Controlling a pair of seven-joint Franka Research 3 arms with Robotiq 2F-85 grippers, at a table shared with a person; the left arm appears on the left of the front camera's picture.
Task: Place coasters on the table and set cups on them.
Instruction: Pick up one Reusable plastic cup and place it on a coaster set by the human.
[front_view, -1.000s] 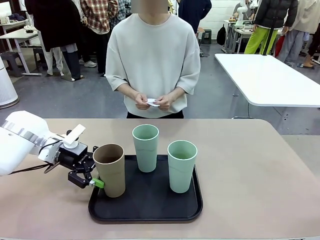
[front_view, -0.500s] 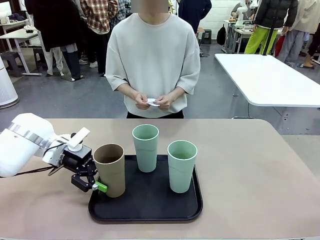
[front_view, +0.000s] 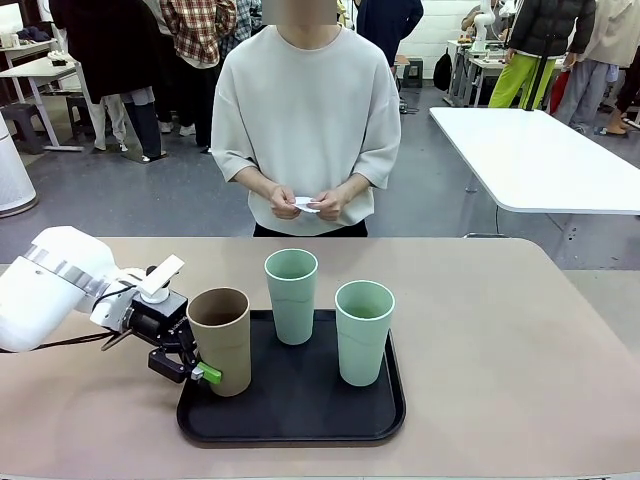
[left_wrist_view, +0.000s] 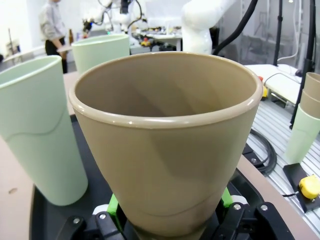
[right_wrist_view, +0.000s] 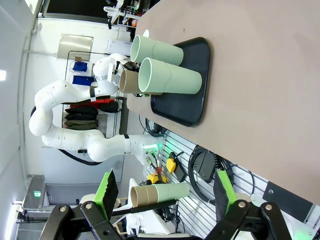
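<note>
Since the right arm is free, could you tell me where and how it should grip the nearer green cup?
Probably its lower wall, the right gripper coming in level from the right: the green cup stands upright on the tray, narrows toward its base, and the brown cup stands to its left.

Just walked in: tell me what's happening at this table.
The left gripper is shut on the tan cup, low down, at the left end of the black tray. Two mint cups stand on the tray too. The person across the table holds something small and white, likely the coasters, in both hands; one seems to lie on the table already. The right gripper hangs open, away from the cups.
</note>
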